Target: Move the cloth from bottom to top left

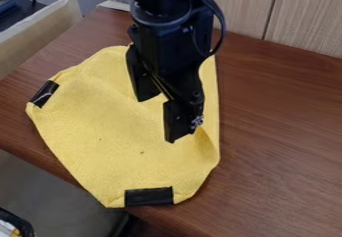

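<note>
The black gripper (160, 118) hangs over the upper right half of the yellow cloth (100, 131). Its two fingers stand apart, one above left and the other lower right, with cloth visible between and below them. The cloth lies spread on the brown table, with a raised crease near its right edge beside the lower finger. Black tape marks its left corner and its bottom edge. The arm hides part of the cloth's top; whether the fingertips touch the cloth I cannot tell.
The brown wooden table (287, 131) extends to the right of the cloth. A wood-panelled wall (304, 21) runs along the back. At the upper left stands a beige board (40, 36). The table's front edge runs diagonally under the cloth's lower left side.
</note>
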Robot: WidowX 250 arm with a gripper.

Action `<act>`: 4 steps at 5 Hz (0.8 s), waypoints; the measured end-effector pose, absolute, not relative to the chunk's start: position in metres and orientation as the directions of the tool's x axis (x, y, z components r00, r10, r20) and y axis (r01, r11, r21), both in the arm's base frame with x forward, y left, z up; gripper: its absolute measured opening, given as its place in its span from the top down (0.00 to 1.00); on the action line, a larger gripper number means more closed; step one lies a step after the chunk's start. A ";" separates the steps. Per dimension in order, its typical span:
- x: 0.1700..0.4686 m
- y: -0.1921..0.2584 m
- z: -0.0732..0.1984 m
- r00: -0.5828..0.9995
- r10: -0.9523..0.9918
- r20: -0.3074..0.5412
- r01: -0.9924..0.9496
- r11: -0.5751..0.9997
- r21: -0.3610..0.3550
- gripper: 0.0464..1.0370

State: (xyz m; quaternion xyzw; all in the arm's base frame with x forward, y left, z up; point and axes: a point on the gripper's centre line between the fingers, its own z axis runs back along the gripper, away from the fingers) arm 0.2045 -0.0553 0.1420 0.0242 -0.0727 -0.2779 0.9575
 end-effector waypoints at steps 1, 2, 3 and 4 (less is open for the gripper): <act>0.204 -0.056 0.138 0.838 -0.534 0.109 0.529 0.845 0.072 0.04; 0.215 -0.049 0.130 0.852 -0.516 0.092 0.514 0.857 0.044 0.04; 0.235 -0.045 0.126 0.858 -0.504 0.104 0.502 0.864 0.046 0.04; 0.254 -0.034 0.114 0.870 -0.478 0.118 0.478 0.878 0.034 0.04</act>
